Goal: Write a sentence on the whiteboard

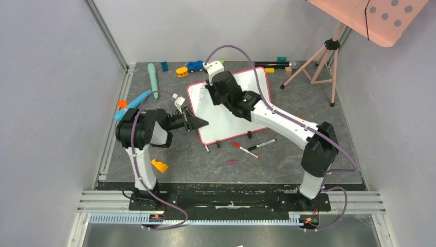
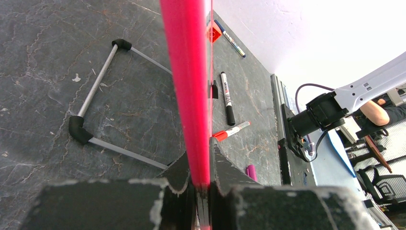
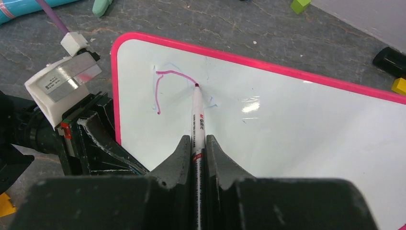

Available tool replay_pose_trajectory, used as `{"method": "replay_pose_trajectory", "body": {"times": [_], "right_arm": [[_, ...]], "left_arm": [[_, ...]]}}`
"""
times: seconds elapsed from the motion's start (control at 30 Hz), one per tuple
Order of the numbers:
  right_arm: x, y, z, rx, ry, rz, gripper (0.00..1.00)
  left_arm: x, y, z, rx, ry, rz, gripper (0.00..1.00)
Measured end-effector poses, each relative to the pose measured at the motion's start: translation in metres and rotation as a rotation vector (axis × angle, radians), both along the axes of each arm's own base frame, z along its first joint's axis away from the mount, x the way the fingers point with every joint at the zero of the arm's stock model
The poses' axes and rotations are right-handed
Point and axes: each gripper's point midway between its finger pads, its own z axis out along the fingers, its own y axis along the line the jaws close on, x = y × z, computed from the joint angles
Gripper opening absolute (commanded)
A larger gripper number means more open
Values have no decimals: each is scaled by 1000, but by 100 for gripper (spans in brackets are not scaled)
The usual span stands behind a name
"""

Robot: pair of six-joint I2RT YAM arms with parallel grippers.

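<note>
Two sets of jaws are closed: left jaws pinch the whiteboard (image 1: 226,123) by its pink edge, on the tabletop (image 1: 288,154); right jaws grip a marker (image 3: 197,120), tip touching the board at a curved pink stroke (image 3: 165,76).

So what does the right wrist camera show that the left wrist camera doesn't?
Only the right wrist view shows the writing: the right gripper pinches a pen whose tip touches the whiteboard, at the end of a first purple stroke. Only the left wrist view shows a black-capped marker and a red-capped marker lying on the table, and a grey rod with black corners. Both show the board's pink frame with the left gripper clamped on it.
</note>
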Motion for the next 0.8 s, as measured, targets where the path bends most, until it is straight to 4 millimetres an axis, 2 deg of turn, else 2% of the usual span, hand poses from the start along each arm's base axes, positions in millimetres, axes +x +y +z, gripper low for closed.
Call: {"method": "replay_pose_trajectory", "body": {"times": [0.43,0.8], "right_arm": [[-14,-4,-18,-3,47,43,0],[-24,7,-24,17,83,116,0]], "left_arm": [[0,0,0,0,0,0,2],[0,0,0,0,-2,-2,2]]}}
